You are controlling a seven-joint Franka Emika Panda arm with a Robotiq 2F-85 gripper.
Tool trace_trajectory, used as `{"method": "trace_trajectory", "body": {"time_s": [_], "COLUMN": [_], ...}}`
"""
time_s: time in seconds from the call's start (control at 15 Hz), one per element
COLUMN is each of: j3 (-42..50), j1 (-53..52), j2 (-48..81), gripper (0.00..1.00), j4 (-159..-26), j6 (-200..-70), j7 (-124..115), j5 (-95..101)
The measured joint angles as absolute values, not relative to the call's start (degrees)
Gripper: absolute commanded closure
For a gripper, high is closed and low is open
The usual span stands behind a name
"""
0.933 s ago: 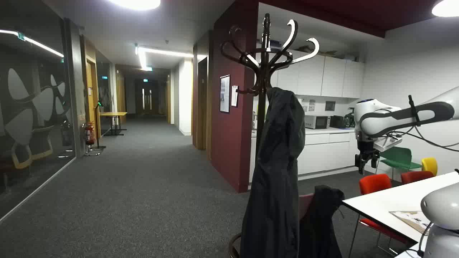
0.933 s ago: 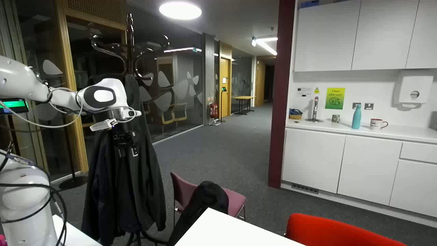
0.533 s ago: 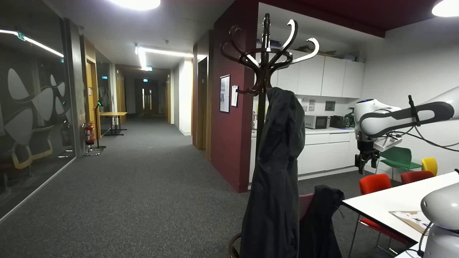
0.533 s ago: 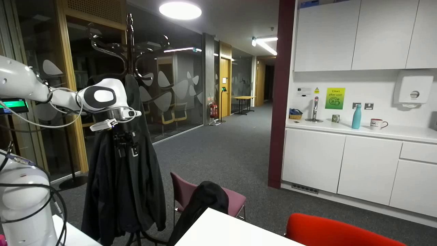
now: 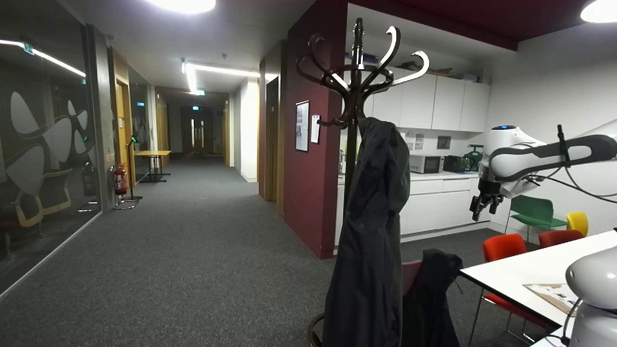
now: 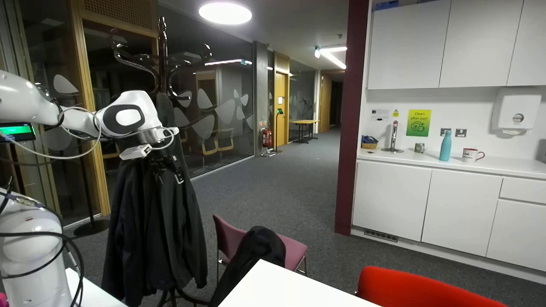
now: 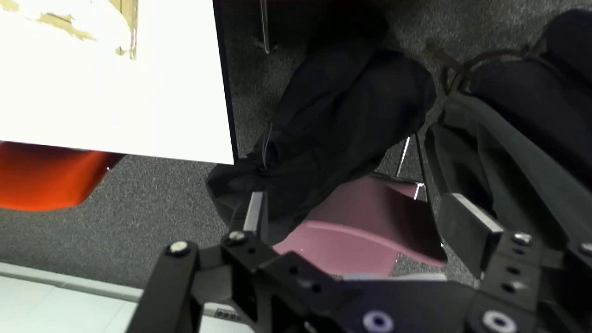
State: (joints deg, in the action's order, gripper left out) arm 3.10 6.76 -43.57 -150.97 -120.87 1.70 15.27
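Gripper [image 7: 363, 221] is showing black, arm [image 6: 121, 102] white with dark-grey trim, garment [image 7: 342, 120] black, one chair [image 7: 340, 252] is looking dusty pink, another chair [image 6: 413, 285] red, tabletop [image 7: 120, 101] is reading white, bottle [image 6: 445, 147] teal, glass wall [image 5: 50, 130] is carrying pale petal shapes on dark grey.

Surfaces: white table [image 5: 520, 266], white counter [image 6: 407, 157], grey carpet [image 6: 273, 192].
Table: flat brown-and-white sheet [image 5: 553, 293]. Counter on my right, left to right: basket [image 6: 369, 146], tap [image 6: 394, 138], small patterned object [image 6: 419, 147], turquoise bottle [image 6: 445, 147], mug [image 6: 470, 154]. Carpet: pink chair [image 6: 226, 236] standing near the table's corner.
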Motion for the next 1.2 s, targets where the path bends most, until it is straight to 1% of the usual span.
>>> {"method": "trace_trajectory", "body": {"time_s": [0.53, 1.2], "j3": [7.9, 13.1], "j1": [6.0, -2.9], "j2": [-44.0, -44.7], "gripper": [0.00, 0.00], "j4": [-149.8, -149.0], "j6": [-131.1, -138.5], "j7": [5.2, 16.6], "j5": [12.4, 0.8]}}
